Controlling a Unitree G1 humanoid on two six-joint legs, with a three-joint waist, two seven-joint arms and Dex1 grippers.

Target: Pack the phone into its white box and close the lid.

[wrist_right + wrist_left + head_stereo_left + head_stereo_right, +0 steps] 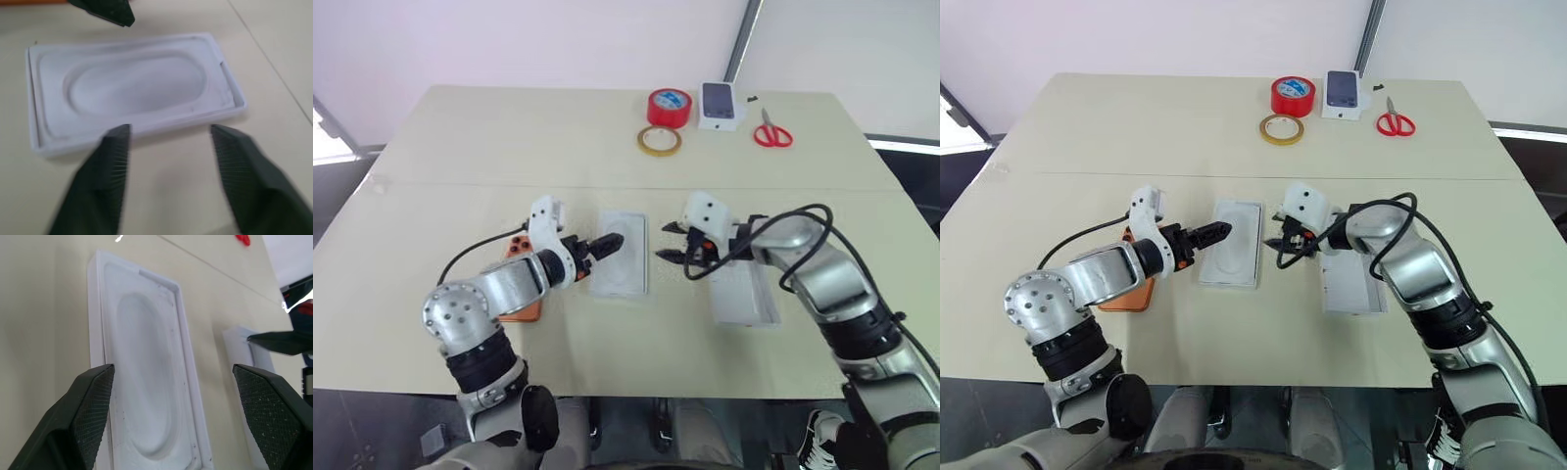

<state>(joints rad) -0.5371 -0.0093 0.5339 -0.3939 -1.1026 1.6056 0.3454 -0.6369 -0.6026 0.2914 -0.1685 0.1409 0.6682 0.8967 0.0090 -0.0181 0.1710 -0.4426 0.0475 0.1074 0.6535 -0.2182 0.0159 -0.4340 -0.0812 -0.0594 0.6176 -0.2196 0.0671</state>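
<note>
The white box (621, 254) lies open-side up near the middle of the tabletop (431, 166), its thin walls framing a moulded hollow with a rounded outline; whether that hollow belongs to the base itself or to an insert seated in it cannot be told. The left gripper (609, 242) hovers at the box's left long edge with its fingers (93, 401) spread wide and holding nothing. The right gripper (672, 241) sits just off the box's right edge, fingers (110, 166) parted with a clear gap and empty, not touching the box.

The phone (517, 279) lies on the tabletop to the left of the box, largely hidden beneath the left forearm; only an orange strip and a corner with dark lenses show. The lid (741, 294) rests to the right of the box, partly covered by the right arm and cable, so which face is up is hard to make out.

Along the far edge stand a red tape roll (669, 107), a yellowish tape ring (660, 140), a small white box (721, 106) bearing a dark phone picture, and red-handled scissors (771, 131).
</note>
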